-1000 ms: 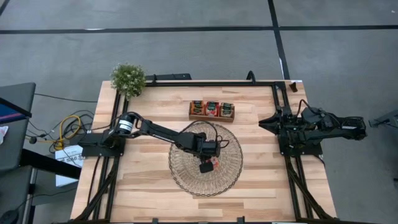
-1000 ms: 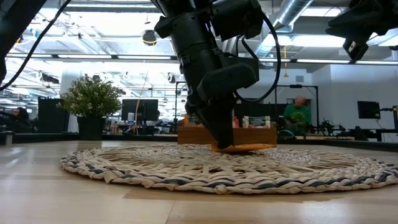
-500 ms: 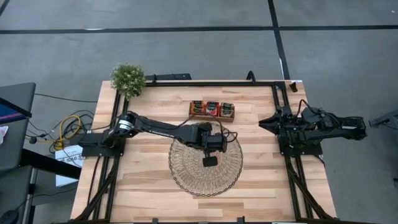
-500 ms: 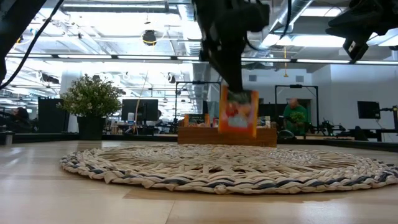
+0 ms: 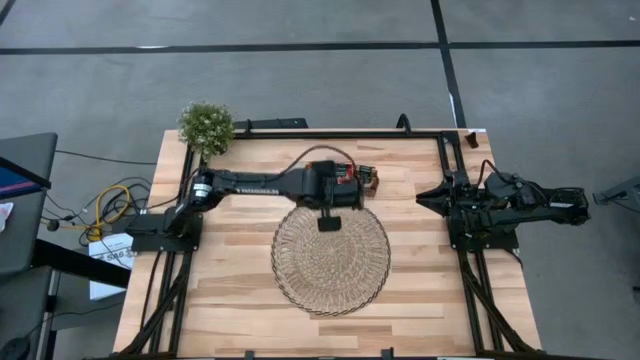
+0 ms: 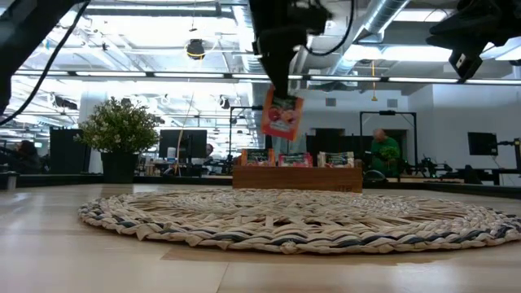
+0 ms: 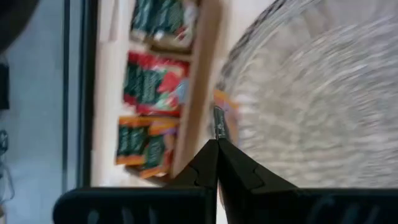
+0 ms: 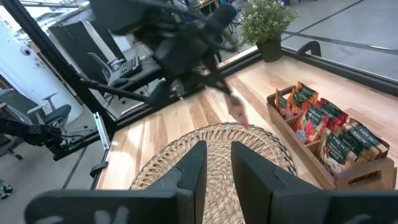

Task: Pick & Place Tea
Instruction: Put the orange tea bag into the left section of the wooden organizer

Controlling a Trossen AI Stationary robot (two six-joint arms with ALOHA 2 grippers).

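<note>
Left tool (image 6: 281, 91) aloft with a tea sachet (image 6: 280, 115)

Fingers pinched on the red-orange sachet, hanging above the woven mat (image 5: 330, 262) near the wooden tray (image 6: 297, 177) — right tool (image 8: 217, 168) waits narrowly parted at the bench (image 5: 240, 290) edge.

Tea sachets: one aloft, the rest stacked in the wooden tray

One red-orange sachet (image 6: 281, 116) with a pale centre mark hangs upright, slightly tilted, pinched at its top edge well above the woven mat's (image 6: 293, 218) far rim, on the tray side. The other sachets (image 8: 326, 137) stand on edge, packed across the compartments of the wooden tray (image 8: 348, 179) just beyond the mat; they show red, orange and dark green faces.
</note>
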